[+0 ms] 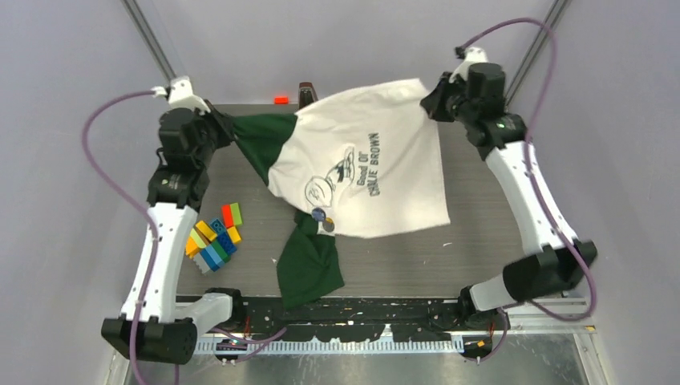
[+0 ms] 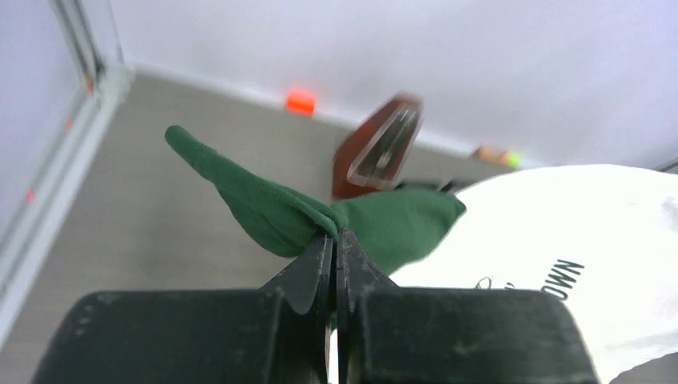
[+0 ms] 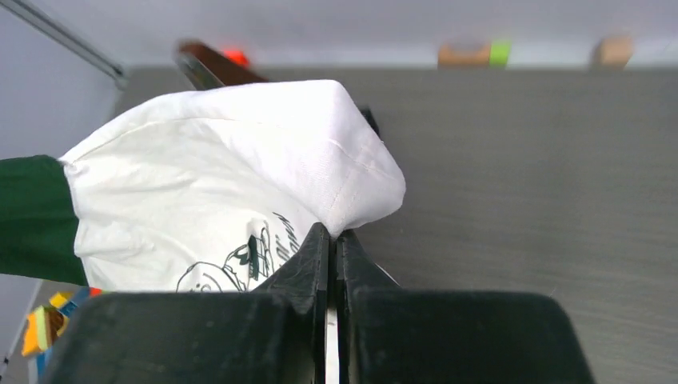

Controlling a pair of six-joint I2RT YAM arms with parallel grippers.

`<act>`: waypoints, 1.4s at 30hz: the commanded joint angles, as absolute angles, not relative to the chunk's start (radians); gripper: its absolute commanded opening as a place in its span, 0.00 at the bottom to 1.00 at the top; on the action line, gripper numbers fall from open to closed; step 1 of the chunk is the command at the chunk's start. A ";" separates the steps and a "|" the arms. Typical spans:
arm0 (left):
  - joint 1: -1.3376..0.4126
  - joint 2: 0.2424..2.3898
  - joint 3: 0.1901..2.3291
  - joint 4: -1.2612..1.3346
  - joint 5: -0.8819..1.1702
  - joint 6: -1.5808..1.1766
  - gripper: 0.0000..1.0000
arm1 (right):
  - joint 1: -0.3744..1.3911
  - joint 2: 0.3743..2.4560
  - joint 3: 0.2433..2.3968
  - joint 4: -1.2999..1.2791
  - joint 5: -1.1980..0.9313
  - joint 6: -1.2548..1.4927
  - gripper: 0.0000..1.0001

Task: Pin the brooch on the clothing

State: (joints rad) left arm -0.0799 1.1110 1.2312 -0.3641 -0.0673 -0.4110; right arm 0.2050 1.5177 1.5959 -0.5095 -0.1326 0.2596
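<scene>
The clothing [image 1: 377, 184] is a white T-shirt with a cartoon face and lettering, held up and stretched across the far half of the table. My left gripper [image 1: 227, 128] [image 2: 336, 234] is shut on its dark green sleeve [image 2: 264, 204] at the far left. My right gripper [image 1: 429, 100] [image 3: 334, 232] is shut on a white corner of the shirt [image 3: 352, 184] at the far right. The other green sleeve [image 1: 309, 265] trails on the table towards the near edge. A small round brooch [image 1: 320, 215] shows at the shirt's collar, beside a second small round piece [image 1: 328, 226].
A heap of coloured bricks [image 1: 215, 237] lies on the table beside the left arm. An orange block [image 1: 281, 99] and a brown upright object [image 1: 307, 92] [image 2: 384, 148] stand at the far edge. Small tan and green blocks [image 3: 468, 54] sit along the back wall.
</scene>
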 commanded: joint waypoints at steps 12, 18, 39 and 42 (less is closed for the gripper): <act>-0.075 0.979 2.099 -0.720 0.235 -0.086 0.00 | 0.202 0.892 1.810 -0.530 -0.067 0.173 0.00; -0.085 1.037 2.405 -0.802 0.273 -0.087 0.00 | 0.202 0.823 1.934 -0.557 -0.084 0.174 0.00; -0.070 1.642 1.903 -0.419 0.165 -0.048 0.00 | 0.144 1.299 1.301 -0.040 0.319 0.025 0.00; -0.069 1.804 1.859 -0.383 0.182 -0.052 0.29 | 0.107 1.508 1.231 0.135 0.284 0.093 0.14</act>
State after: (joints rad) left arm -0.0788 1.6947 1.9030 -0.4534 0.1936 -0.0734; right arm 0.1555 1.3647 1.3159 -0.1261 0.2508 0.0139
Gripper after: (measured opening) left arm 0.100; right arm 0.057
